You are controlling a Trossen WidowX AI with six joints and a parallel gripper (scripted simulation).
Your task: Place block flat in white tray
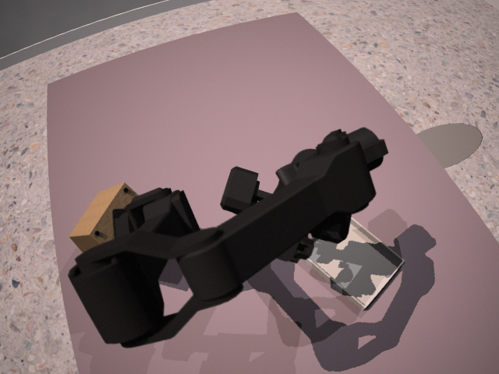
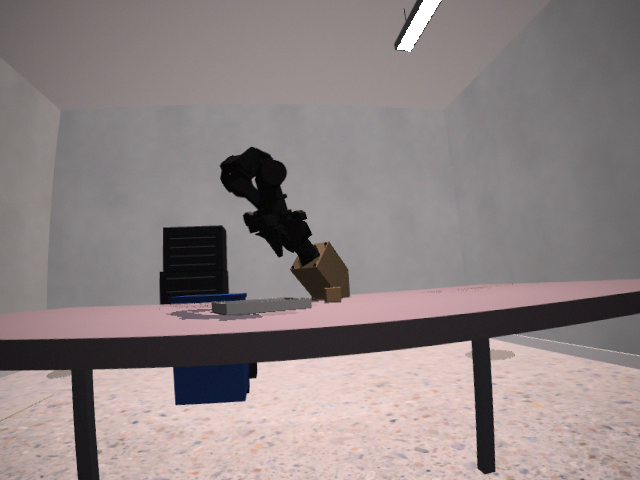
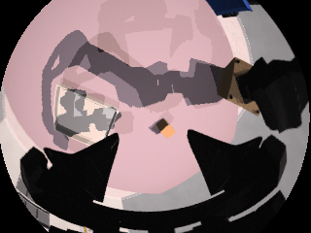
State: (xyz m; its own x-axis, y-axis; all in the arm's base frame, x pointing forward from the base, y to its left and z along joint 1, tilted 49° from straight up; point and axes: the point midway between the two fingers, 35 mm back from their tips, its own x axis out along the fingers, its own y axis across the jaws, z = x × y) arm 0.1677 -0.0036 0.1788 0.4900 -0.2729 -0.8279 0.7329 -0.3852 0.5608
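A small orange block point(image 3: 167, 131) point(image 2: 332, 293) lies on the pink table, apart from the tray. In the top view the arm hides it. The shallow white tray point(image 1: 383, 284) point(image 2: 261, 305) point(image 3: 85, 113) is empty and lies on the table to the left in the wrist view. My gripper point(image 3: 153, 135) is open and empty. It hangs well above the table, with the block showing between its two fingers far below. The black arm point(image 1: 281, 209) point(image 2: 268, 217) is folded over the table near its base.
The arm stands on a tilted wooden mount point(image 1: 100, 217) point(image 2: 323, 271) point(image 3: 235, 84) near the table edge. A blue box point(image 2: 209, 382) and a black cabinet point(image 2: 193, 263) stand behind the table point(image 1: 201, 100). A speckled floor surrounds it.
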